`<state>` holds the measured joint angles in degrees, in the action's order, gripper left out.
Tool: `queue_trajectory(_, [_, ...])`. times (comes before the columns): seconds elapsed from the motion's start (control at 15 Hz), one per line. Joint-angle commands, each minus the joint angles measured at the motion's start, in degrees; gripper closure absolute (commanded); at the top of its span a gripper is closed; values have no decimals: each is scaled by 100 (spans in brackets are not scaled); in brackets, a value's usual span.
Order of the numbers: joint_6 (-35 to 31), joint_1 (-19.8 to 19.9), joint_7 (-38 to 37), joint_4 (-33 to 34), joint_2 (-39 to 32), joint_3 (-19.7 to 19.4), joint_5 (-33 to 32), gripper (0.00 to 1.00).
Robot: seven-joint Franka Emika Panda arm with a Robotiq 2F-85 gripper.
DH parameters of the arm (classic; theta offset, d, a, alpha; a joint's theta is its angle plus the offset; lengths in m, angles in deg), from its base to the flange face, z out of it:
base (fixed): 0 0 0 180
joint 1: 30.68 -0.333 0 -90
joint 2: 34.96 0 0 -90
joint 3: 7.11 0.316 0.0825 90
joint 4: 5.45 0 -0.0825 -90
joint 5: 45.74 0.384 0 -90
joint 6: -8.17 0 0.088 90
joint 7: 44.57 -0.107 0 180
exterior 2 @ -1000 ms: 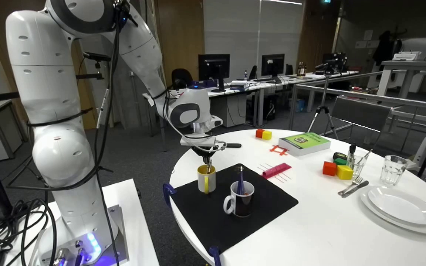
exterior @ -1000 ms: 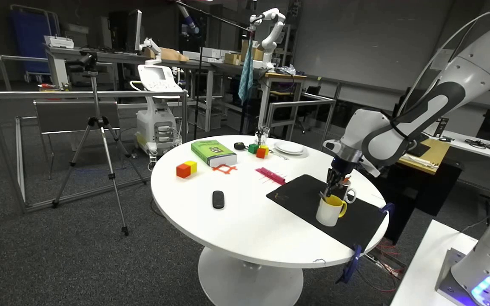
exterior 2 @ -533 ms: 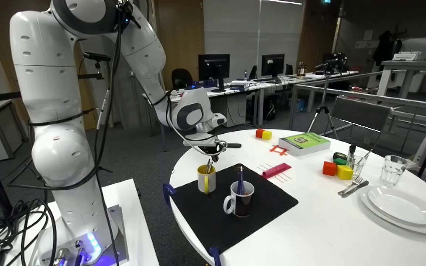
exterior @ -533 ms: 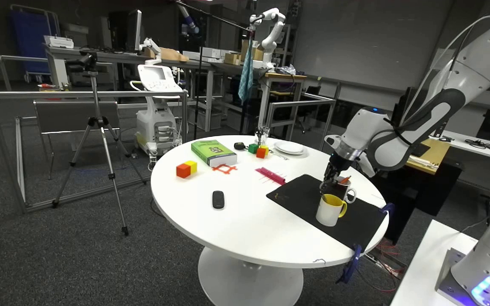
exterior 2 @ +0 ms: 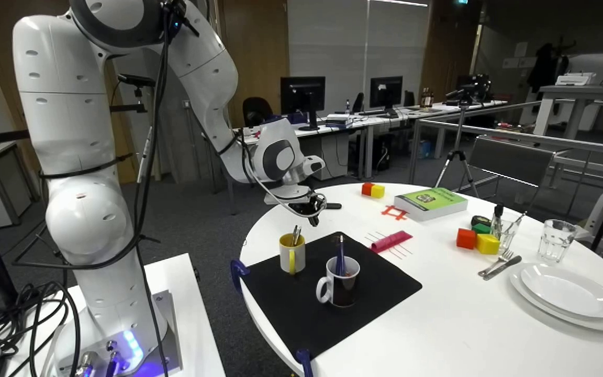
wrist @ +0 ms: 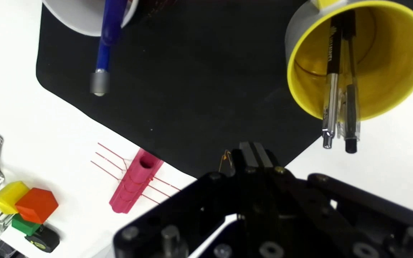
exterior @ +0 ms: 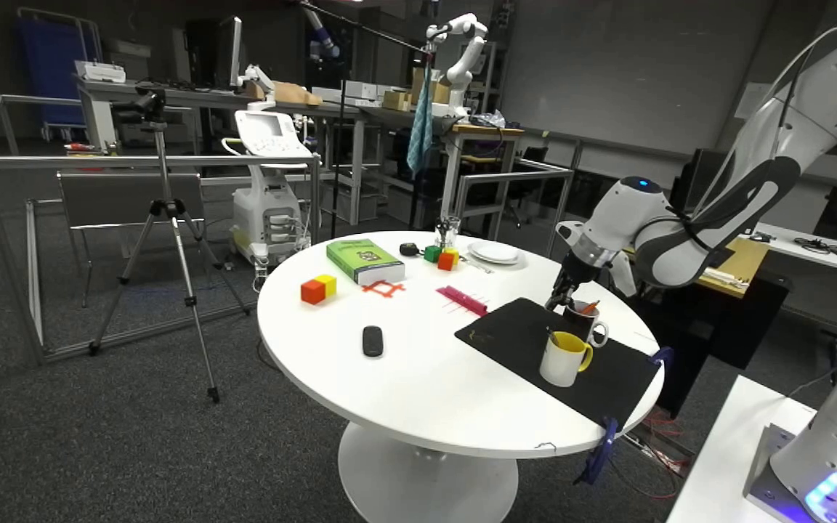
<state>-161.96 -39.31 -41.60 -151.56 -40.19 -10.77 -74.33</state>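
Tool (exterior: 552, 302) near yellow-handled mug (exterior: 559, 364), black mat (exterior: 509, 331)

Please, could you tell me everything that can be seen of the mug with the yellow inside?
The mug is white outside, with yellow interior, rim and handle, and looks like glazed ceramic. It stands upright on the black mat, near the mat's edge. At least two pens lean inside it, their ends sticking out past the rim. The shut gripper does not touch it.
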Motion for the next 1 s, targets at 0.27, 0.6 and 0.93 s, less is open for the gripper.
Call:
queue_trajectory(0.27, [-1311,452,2044,-754,170,1064,1534,73])
queue_trajectory(0.6, [-1570,987,2526,-978,324,1839,1746,36])
queue_trajectory(0.93, [-1801,1501,2433,-991,331,2337,1762,1])
